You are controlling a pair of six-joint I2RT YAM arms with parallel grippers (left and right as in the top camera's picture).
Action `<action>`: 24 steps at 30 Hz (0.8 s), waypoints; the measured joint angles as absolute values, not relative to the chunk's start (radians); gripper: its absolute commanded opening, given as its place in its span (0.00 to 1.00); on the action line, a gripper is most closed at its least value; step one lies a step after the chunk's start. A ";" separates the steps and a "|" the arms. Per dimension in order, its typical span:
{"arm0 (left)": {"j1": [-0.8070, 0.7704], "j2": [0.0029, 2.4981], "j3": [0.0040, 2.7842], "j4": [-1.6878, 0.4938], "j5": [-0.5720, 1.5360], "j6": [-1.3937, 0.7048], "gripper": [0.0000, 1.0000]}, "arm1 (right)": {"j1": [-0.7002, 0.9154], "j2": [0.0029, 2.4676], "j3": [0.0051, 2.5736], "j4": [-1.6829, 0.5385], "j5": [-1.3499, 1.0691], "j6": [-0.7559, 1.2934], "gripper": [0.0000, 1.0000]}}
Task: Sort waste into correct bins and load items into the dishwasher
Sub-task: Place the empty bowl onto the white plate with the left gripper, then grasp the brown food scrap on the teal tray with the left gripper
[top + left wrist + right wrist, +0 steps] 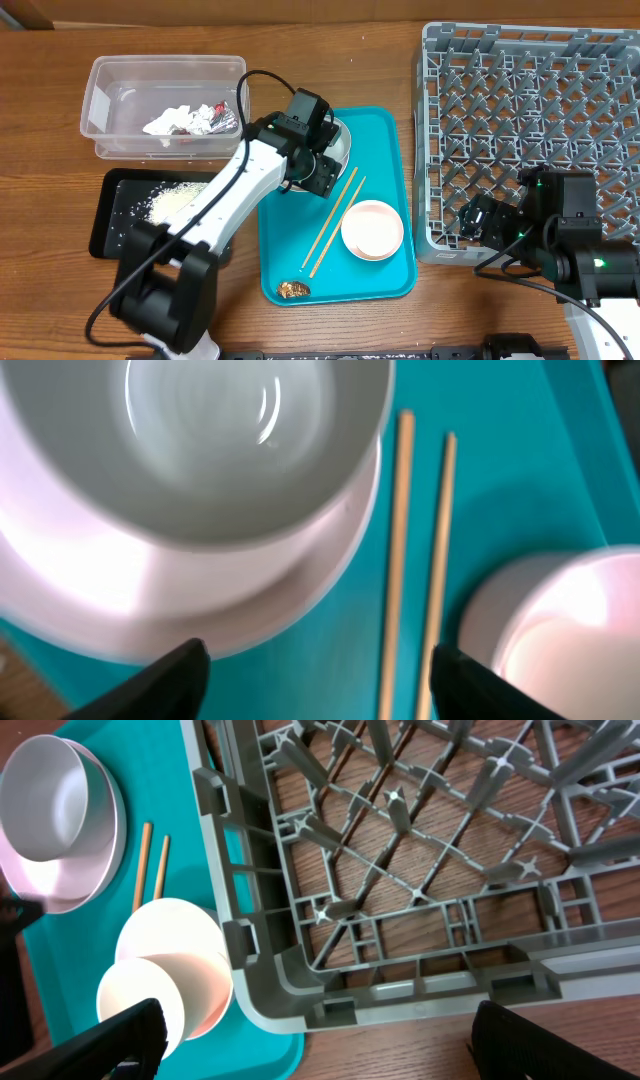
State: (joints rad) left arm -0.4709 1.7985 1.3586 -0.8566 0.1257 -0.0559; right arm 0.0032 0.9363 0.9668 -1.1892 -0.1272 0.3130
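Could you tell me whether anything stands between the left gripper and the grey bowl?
Nothing visible does. The open left gripper hangs close to the grey bowl, which sits on the white plate. The two chopsticks lie beside the plate on the teal tray, off to one side.

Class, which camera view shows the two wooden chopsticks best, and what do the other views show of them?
Overhead: both chopsticks lie at full length on the teal tray. The left wrist view has them close but blurred, cut by the frame edge. The right wrist view shows only short ends above the pink bowl.
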 measured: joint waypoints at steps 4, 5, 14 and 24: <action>-0.471 1.717 1.382 -1.037 0.126 -0.084 0.82 | 0.004 0.936 0.967 -1.189 -0.127 0.313 1.00; -0.471 1.708 1.384 -1.078 0.126 -0.097 0.83 | 0.003 0.936 0.967 -1.190 -0.127 0.313 1.00; -0.472 1.706 1.385 -1.338 0.126 -0.183 0.86 | 0.003 0.936 0.967 -1.190 -0.127 0.313 1.00; -0.651 1.646 1.152 -1.242 0.126 -0.260 0.88 | 0.003 0.936 0.967 -1.191 -0.127 0.313 1.00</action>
State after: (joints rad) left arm -0.6514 1.6463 1.1522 -1.2415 0.1261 -0.2604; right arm 0.0032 0.9363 0.9668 -1.1912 -0.1272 0.3130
